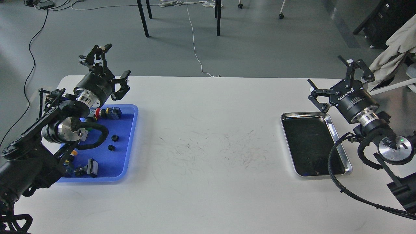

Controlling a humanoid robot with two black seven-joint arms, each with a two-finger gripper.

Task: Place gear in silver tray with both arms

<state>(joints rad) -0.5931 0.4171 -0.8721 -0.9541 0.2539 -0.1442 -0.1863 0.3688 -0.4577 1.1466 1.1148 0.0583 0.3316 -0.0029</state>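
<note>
Two small black gears (114,137) (111,148) lie in the blue tray (122,159) at the table's left. My left gripper (112,63) hangs open above the tray's far edge, holding nothing, well above and behind the gears. The silver tray (302,114) lies at the right with a dark bottom and nothing in it. My right gripper (328,76) is open and holds nothing, raised just beyond the silver tray's far right corner.
The blue tray also holds a red-button switch (104,112), a black block (91,167) and other small parts, some hidden by my left arm. A wide scuffed stretch of white table (211,146) separates the two trays. A cloth (398,48) hangs at the far right.
</note>
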